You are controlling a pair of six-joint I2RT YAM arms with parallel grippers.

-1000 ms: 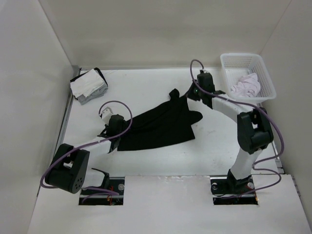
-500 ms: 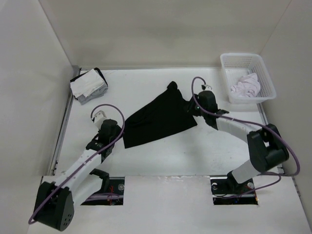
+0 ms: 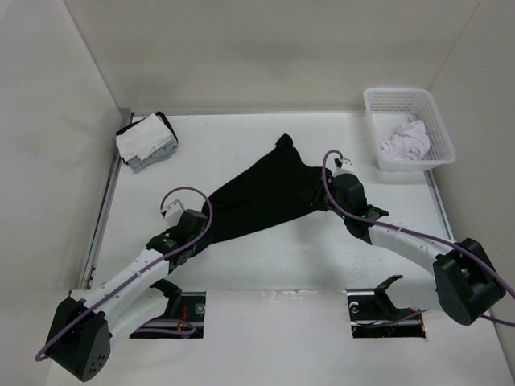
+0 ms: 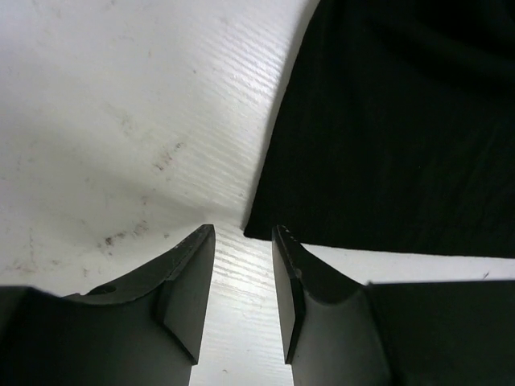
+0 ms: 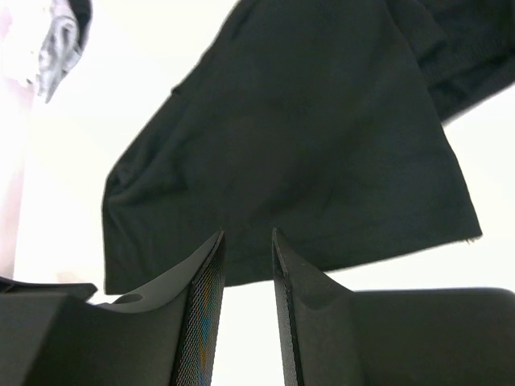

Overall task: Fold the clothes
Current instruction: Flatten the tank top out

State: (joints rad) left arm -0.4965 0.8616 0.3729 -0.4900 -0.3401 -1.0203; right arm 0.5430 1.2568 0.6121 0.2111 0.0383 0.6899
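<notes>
The clothes, one black garment, lie flat in a diagonal strip across the middle of the table. My left gripper sits at its near left corner. In the left wrist view the left gripper is open, with that corner of the clothes just beyond the fingertips and bare table in the gap. My right gripper stands at the garment's right edge. Seen from the right wrist, the right gripper is open and empty, and the clothes are spread out past its tips.
A white basket at the back right holds a pale lilac garment. A white-and-grey cloth stack lies at the back left. Walls close in the table on the left, back and right.
The right gripper opened and let go of the garment, which dropped flat. Both arms drew back toward the near side, and the left gripper now sits at the near left corner.
</notes>
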